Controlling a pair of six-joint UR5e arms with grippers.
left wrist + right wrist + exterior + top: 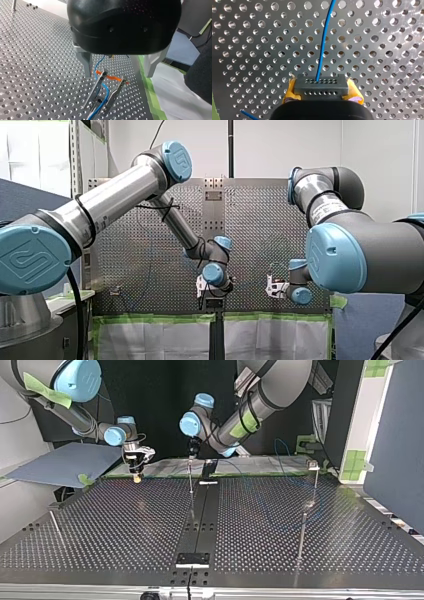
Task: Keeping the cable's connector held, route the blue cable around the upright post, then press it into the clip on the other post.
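My right gripper (322,93) pinches the black connector (321,86) of the blue cable (323,42) — my left gripper (119,71) is spread wide above the clip (106,91).

The perforated table (125,525) is a metal plate of evenly spaced holes, split down the middle by a black strip (202,510) with a small black plate (192,559) at its near end in the top view. Green tape (155,318) runs along one table edge, and white sheeting (150,340) hangs below it. At the top view's left lies a blue-grey board (60,462) – at its right stands a dark blue partition (395,435).
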